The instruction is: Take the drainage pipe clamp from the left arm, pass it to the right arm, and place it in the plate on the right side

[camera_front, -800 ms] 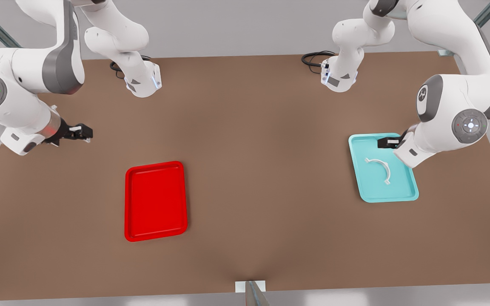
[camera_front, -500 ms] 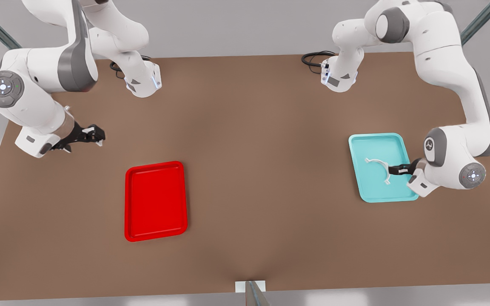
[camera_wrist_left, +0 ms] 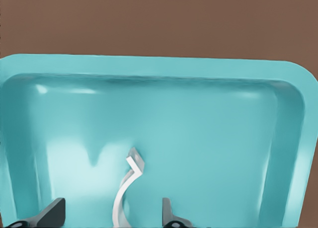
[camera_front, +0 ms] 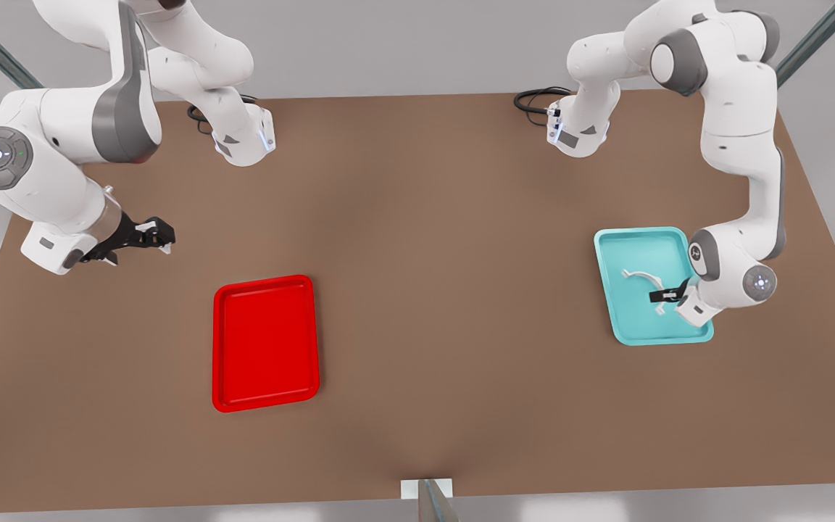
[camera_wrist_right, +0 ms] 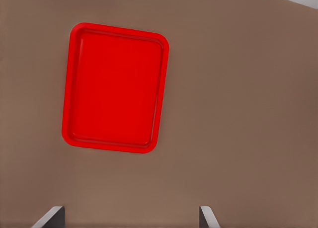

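Note:
The drainage pipe clamp (camera_front: 644, 275), a thin white half-ring, lies in a teal tray (camera_front: 635, 246) at the front view's right. My left gripper (camera_front: 661, 296) is low over that tray, open, with its fingers either side of the clamp's arc. In the left wrist view the clamp (camera_wrist_left: 130, 178) runs between the two black fingertips (camera_wrist_left: 53, 212) of my left gripper (camera_wrist_left: 110, 209). My right gripper (camera_front: 160, 235) hangs open above the table at the front view's left, back from the red plate (camera_front: 265, 341). The right wrist view has the plate (camera_wrist_right: 114, 89) beyond the open right gripper (camera_wrist_right: 129, 215).
The teal tray (camera_wrist_left: 198, 123) has a raised rim around the clamp. Both arm bases (camera_front: 243, 138) stand at the table's far edge, with a black cable (camera_front: 533, 98) by each. Brown tabletop (camera_front: 446, 275) stretches between the two trays.
The left arm swung down over the teal tray and its gripper came onto the clamp's arc. The right gripper drifted slightly toward the table's middle, then eased back a little.

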